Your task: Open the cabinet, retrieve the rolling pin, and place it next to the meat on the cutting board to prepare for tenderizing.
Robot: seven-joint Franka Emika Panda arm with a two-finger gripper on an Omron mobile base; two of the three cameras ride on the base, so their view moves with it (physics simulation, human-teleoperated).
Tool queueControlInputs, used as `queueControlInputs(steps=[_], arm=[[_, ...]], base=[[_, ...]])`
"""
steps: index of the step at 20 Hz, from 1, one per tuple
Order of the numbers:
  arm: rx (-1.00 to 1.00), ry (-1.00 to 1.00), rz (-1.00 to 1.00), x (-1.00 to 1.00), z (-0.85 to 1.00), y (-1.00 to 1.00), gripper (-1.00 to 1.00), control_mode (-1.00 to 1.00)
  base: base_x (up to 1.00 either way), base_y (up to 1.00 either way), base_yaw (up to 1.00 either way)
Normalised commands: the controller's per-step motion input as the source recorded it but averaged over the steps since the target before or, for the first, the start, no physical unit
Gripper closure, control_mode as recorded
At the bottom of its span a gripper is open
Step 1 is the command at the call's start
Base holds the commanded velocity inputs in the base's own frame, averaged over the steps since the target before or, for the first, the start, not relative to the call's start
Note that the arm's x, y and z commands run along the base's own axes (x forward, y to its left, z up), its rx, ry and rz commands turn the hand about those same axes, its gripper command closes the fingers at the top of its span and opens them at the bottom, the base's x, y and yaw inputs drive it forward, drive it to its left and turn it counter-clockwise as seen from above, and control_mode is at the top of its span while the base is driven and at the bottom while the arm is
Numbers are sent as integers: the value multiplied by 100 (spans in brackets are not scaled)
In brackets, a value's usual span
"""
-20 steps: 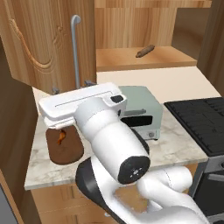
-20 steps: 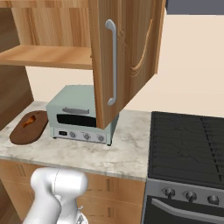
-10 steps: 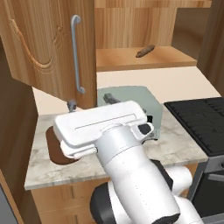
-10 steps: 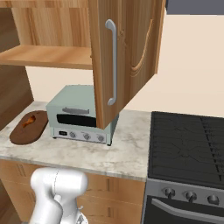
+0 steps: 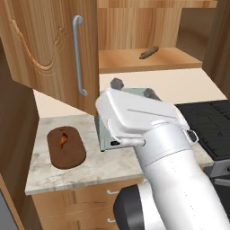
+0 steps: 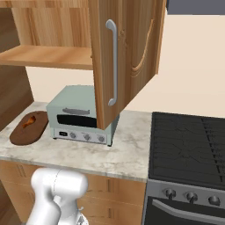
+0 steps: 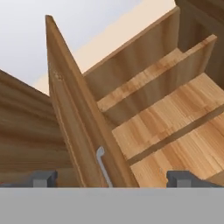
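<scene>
The cabinet [image 5: 49, 49] stands with both doors swung wide, its left door's silver handle [image 5: 78, 56] hanging over the counter. On its lower shelf lies the dark rolling pin [image 5: 149, 52], at the back right. The oval cutting board [image 5: 66, 148] rests on the counter's left end with the orange meat [image 5: 62, 139] on it. My gripper [image 5: 134, 88] is open, raised in front of the toaster oven, below the shelf and empty. In the hand view the gripper [image 7: 113, 179] looks up at a door edge and bare shelves. The right base view shows the board [image 6: 27, 129] and the meat [image 6: 30, 120].
A pale green toaster oven [image 6: 81, 115] sits mid-counter under the open right door [image 6: 125, 57]. A black stove [image 6: 189, 145] adjoins the counter on the right. A dark wood wall bounds the left end. My arm [image 5: 170, 179] hides part of the counter.
My hand has swung from over the cutting board rightward to in front of the toaster oven, fingertips now pointing up toward the shelf. Doors, rolling pin and board have not moved.
</scene>
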Motion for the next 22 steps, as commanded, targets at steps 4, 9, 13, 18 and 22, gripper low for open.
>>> queueControlInputs(steps=[4,9,13,18,22], arm=[[36,14,5,-25,27,-54,-100,-100],[34,14,16,0,0,-61,-100,-100],[27,12,26,44,-13,-67,-100,-100],[23,11,29,73,-18,-53,-100,-100],[20,9,28,90,-16,-24,-100,-100]], base=[[0,0,0],[0,0,0],[0,0,0],[0,0,0],[0,0,0]])
